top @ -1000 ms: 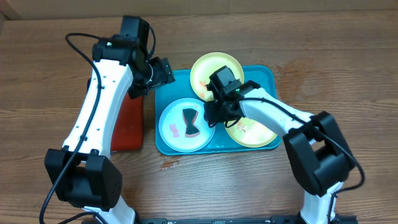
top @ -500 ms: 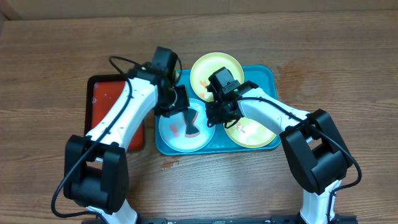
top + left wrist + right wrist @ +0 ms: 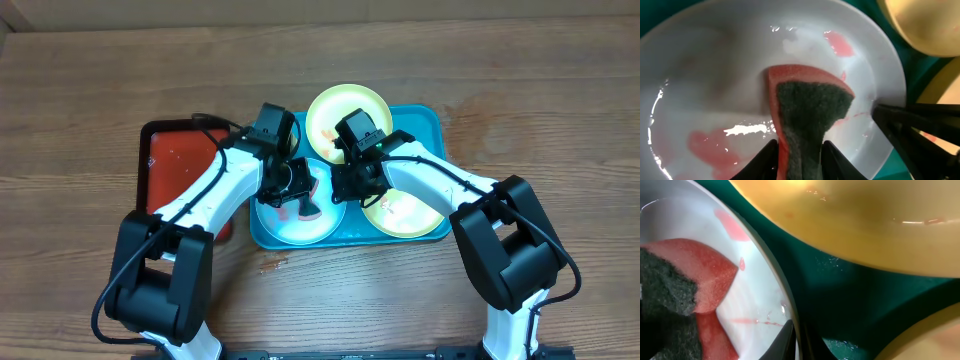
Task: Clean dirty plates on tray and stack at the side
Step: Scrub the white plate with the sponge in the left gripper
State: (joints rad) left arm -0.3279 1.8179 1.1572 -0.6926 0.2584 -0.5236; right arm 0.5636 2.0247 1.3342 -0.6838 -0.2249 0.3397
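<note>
Now I'm scrubbing the light blue plate [image 3: 715, 65] lying in the tray [image 3: 425, 120], left fingers [image 3: 832, 162] clamped on the sponge [image 3: 812, 107], right fingers [image 3: 786, 339] pinching its rim. Next, I'm judging, comes sweeping over the pink smears [image 3: 710, 147].

My left arm [image 3: 205, 195] and right arm [image 3: 430, 180]: white shells, black joints. Left tool [image 3: 298, 192] and right tool [image 3: 340, 188] are black. Black cables [image 3: 103, 300] at 7 and 5 o'clock.
</note>
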